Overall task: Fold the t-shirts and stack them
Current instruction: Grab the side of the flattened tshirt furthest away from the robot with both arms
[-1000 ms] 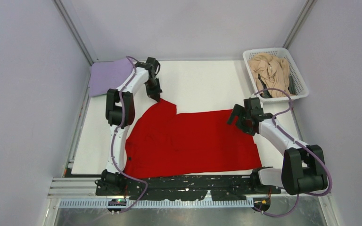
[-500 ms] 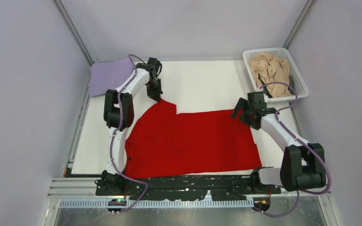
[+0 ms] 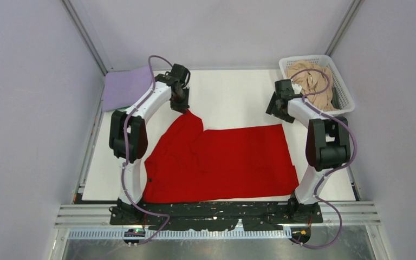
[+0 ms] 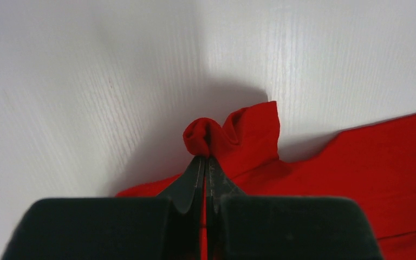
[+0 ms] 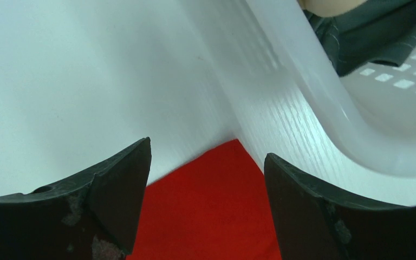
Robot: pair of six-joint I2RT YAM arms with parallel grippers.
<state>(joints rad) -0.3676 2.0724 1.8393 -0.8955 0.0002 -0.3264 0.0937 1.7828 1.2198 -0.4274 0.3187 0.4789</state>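
A bright red t-shirt (image 3: 222,157) lies spread flat across the middle of the table. My left gripper (image 4: 206,158) is shut on a bunched bit of the red t-shirt's far left corner (image 4: 203,135), seen in the top view at the left gripper (image 3: 183,107). My right gripper (image 5: 206,151) is open, its fingers standing either side of the shirt's far right corner (image 5: 216,189) without touching it. From above, the right gripper (image 3: 278,112) hovers just beyond that corner. A folded lavender t-shirt (image 3: 124,86) rests at the far left. A beige t-shirt (image 3: 309,81) and a green one (image 5: 379,32) lie in the basket.
The white lattice basket (image 3: 317,57) stands at the far right corner of the table, its wall (image 5: 325,97) close to my right fingers. Bare white tabletop (image 3: 233,97) stretches beyond the red shirt. Grey walls enclose the table on three sides.
My right arm has swung away from me to the shirt's far right corner beside the basket, and its jaws have narrowed a little. The left gripper has drawn its held corner slightly farther back.
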